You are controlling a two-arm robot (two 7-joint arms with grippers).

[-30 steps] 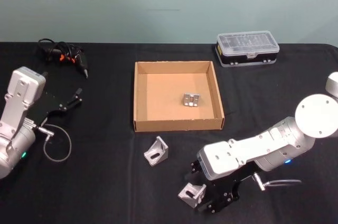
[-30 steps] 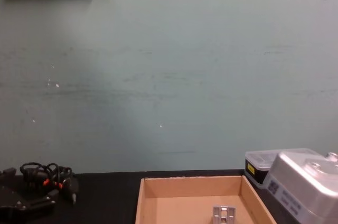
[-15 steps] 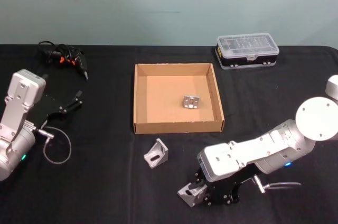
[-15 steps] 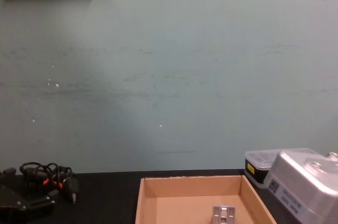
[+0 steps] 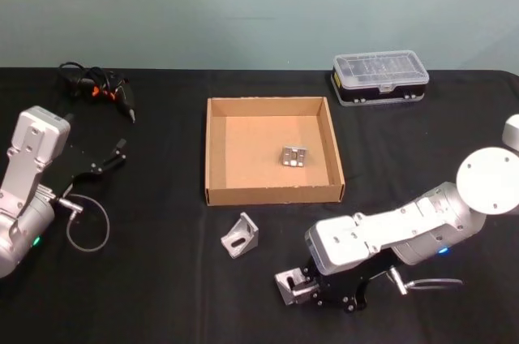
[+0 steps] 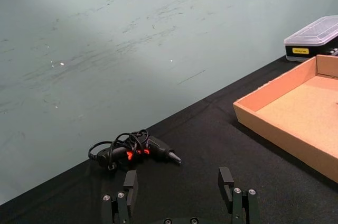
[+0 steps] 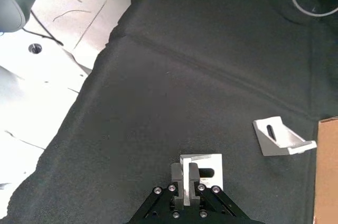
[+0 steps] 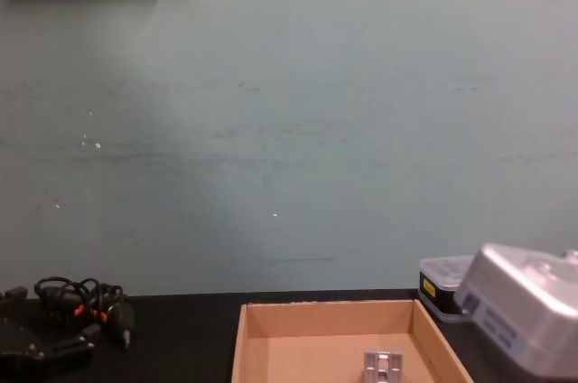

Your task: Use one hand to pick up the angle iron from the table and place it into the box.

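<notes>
The black table [image 5: 170, 295] runs wall to wall, and the brown cardboard box [image 5: 212, 149] sits near the middle of it. The right arm [image 5: 405, 230] reaches in low from the right of the box, ending in front of its near wall. The left arm [image 5: 28, 174] rests well off to the box's left, with the left gripper [image 5: 117, 153] pointing toward the back wall, its fingers [image 6: 129, 182] spread wide and holding nothing.

Behind the box and to its right lies a clear-lidded plastic case [image 5: 379, 76]. Behind it to the left is a black hand tool [image 5: 101, 86] with tangled cord.

The right gripper [image 5: 303, 285] is clamped on a corner bracket [image 5: 285, 289], its fingers [image 7: 178, 174] pinched together over one flange [image 7: 203, 166]. That bracket is well in front of the box; I cannot tell whether it touches the table. A second bracket [image 5: 240, 234] stands on the table just in front of the box's near wall. A third bracket [image 5: 293, 156] lies inside the box, right of centre.
</notes>
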